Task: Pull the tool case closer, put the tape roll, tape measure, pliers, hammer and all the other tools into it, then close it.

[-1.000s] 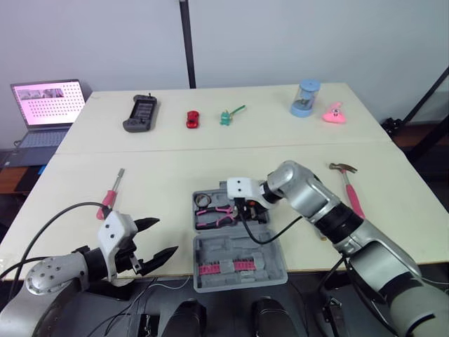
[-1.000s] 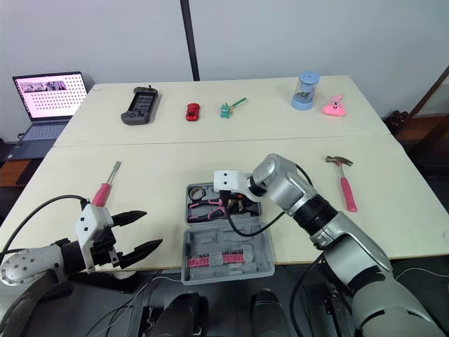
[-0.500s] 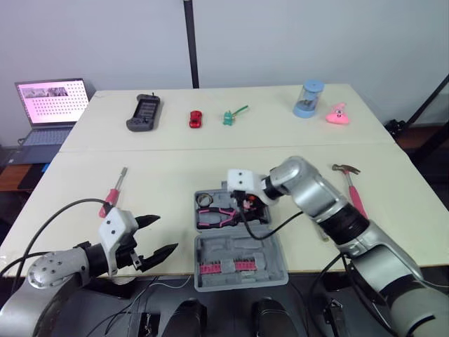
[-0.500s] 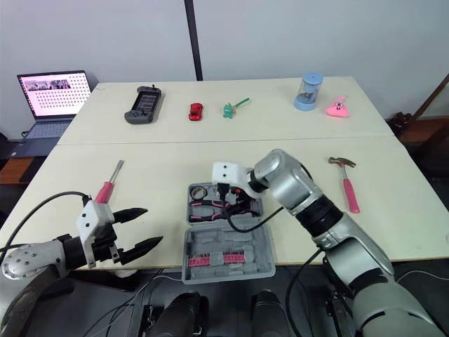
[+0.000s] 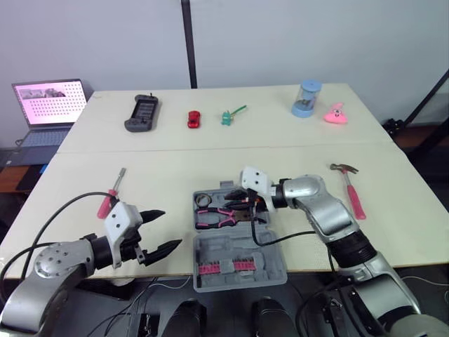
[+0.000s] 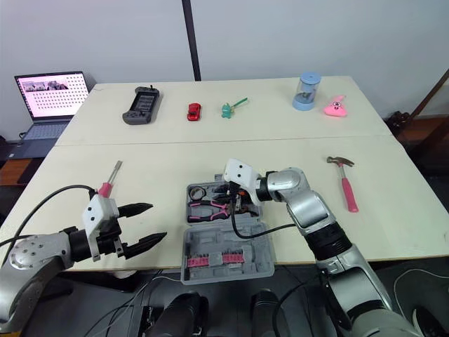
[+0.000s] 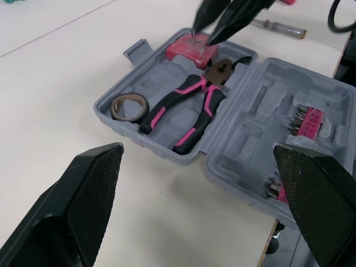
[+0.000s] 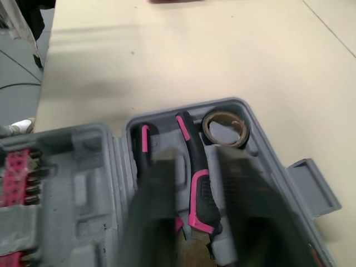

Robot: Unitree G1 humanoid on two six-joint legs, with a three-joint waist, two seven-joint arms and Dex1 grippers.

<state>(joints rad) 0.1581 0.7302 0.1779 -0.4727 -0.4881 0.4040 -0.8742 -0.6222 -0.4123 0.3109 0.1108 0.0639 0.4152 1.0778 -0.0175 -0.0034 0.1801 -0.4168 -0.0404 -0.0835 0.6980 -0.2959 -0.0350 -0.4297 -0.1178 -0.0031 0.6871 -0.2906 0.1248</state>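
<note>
Open beneath the right gripper (image 7: 204, 33) at the near edge of the table (image 5: 161, 182), the tool case (image 7: 261, 111) could skid or tip off if that arm presses down. Its forearm reaches in low, fingers (image 7: 239, 16) slightly parted and empty: hammer (image 5: 351, 188) well to their right, pliers (image 7: 186, 108) just left, tape measure (image 7: 192, 50) under the tips, tape roll (image 7: 115, 107) farther left. The left gripper (image 5: 172, 229) hovers spread wide, left of the case.

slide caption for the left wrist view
Open tool case holding tape roll, pliers and tape measure, right gripper over it.
</note>
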